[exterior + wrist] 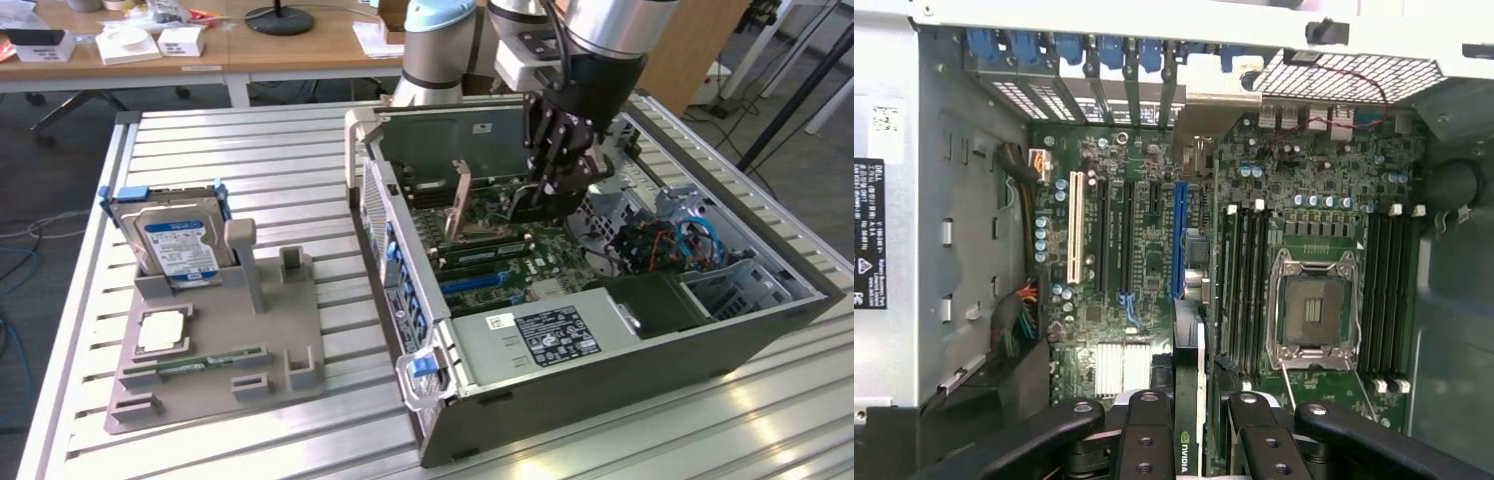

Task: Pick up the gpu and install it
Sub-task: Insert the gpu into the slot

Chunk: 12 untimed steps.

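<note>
While the gpu is pinched edge-on by the gripper above the motherboard, its edge is best lined up parallel over the blue slot; tilt to be avoided.

Dark gpu hangs edge-on above the motherboard.

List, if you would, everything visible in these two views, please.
computer case: one, grey, open, exterior view's right
motherboard: one, green, inside the case
power supply: one, silver, inside the case
holder: one, grey, exterior view's left
hard drive: one, blue-white label, standing in holder
memory stick: one, green, on holder
table: one, silvery slats, under everything
gpu: one, dark, between the jaws, above motherboard
robot arm: one, silver, reaching into the case
</note>
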Tool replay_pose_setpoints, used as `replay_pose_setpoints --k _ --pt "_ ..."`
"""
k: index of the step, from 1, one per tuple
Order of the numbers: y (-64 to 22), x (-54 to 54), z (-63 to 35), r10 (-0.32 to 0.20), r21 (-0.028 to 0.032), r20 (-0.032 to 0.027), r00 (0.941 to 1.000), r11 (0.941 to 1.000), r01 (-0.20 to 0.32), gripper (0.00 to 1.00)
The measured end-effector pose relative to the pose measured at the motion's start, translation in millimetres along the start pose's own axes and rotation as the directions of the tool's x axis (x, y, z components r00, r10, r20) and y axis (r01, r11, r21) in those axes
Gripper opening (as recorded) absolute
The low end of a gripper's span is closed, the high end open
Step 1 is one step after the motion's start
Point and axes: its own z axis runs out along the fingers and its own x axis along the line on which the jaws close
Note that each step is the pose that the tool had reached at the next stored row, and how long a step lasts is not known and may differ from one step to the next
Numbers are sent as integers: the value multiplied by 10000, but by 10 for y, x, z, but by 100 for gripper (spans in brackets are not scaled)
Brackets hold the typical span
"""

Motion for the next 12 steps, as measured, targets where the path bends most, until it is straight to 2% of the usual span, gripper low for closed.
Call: replay_pose_setpoints --k 12 --pt "1 12 215 0 -2 0 10000 10000 0 26"
